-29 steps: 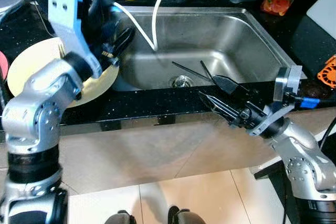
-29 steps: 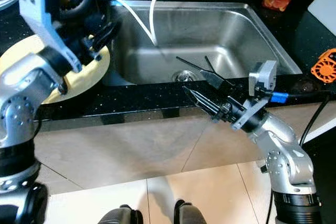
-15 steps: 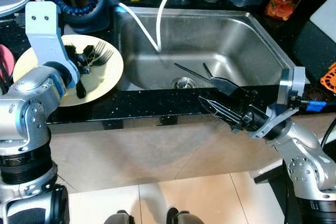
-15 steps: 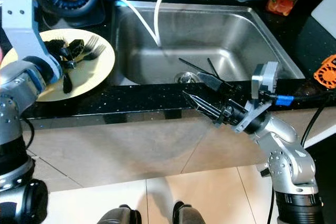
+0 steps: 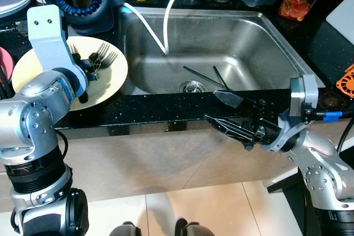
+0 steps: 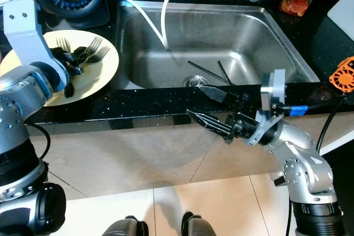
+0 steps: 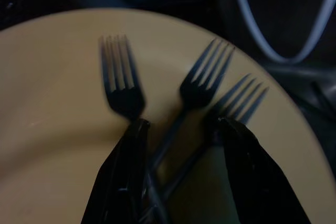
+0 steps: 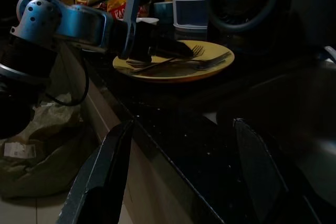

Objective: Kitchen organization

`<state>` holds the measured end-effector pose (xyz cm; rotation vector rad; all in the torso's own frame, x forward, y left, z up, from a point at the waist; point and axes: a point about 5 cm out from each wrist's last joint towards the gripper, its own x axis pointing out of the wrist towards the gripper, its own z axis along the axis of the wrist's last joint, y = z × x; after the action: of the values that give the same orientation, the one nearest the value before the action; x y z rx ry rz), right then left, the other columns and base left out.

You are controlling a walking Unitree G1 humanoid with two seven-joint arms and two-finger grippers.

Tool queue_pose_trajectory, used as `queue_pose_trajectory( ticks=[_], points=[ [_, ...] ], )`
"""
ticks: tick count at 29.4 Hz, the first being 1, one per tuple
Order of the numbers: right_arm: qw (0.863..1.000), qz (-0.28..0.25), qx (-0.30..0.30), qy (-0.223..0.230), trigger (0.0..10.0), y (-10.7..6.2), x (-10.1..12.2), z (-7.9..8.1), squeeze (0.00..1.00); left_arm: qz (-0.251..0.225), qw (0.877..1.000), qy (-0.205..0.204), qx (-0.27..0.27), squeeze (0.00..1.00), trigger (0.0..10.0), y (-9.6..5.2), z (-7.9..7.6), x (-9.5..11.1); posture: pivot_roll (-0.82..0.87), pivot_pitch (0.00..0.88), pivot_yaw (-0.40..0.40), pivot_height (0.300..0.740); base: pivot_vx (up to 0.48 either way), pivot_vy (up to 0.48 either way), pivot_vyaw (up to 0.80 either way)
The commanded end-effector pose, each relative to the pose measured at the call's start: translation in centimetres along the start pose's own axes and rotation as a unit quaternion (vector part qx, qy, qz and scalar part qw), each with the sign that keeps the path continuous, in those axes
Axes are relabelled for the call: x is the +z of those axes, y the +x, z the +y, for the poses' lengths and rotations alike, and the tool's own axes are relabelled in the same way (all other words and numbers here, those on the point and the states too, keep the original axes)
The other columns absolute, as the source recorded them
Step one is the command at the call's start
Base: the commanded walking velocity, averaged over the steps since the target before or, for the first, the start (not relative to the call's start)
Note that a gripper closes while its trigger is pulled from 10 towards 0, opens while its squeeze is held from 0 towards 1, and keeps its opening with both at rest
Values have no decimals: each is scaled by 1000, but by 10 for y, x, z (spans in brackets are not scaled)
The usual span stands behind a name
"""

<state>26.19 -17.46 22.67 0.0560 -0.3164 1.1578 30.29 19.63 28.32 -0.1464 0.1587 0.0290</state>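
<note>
Three forks (image 7: 157, 108) on yellow plate (image 5: 113, 75), handles between spread left jaws

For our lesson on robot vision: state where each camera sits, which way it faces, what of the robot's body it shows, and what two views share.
Left and right eye views: on the head, looking down at the sink and counter, both arms in frame.
Left wrist view: on the left arm, facing the yellow plate with three black forks between open jaws.
Right wrist view: on the right arm by the counter edge, looking across at the left arm.
Shared: plate and forks.
</note>
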Motion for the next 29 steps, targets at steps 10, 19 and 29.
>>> queue_pose_trajectory(
  ticks=[10, 19, 29],
  points=[
    [1000, 17, -4, 1, 10000, -2, -7, 0, 0, 36, 996, 3, 83, 0, 10000, 0, 15, -3, 144, 141, -70, 740, 0, 0, 0],
    [1000, 17, -16, -6, 10000, 0, -7, -2, 0, 107, 991, -42, 62, 0, 6627, 10, 15, -35, 136, 137, -67, 740, 0, 0, 0],
    [1000, 17, -15, -6, 10000, -2, -6, 1, 0, 136, 986, -73, 56, 0, 0, 13, 18, -48, 128, 145, -65, 740, 0, 0, 0]
  ],
)
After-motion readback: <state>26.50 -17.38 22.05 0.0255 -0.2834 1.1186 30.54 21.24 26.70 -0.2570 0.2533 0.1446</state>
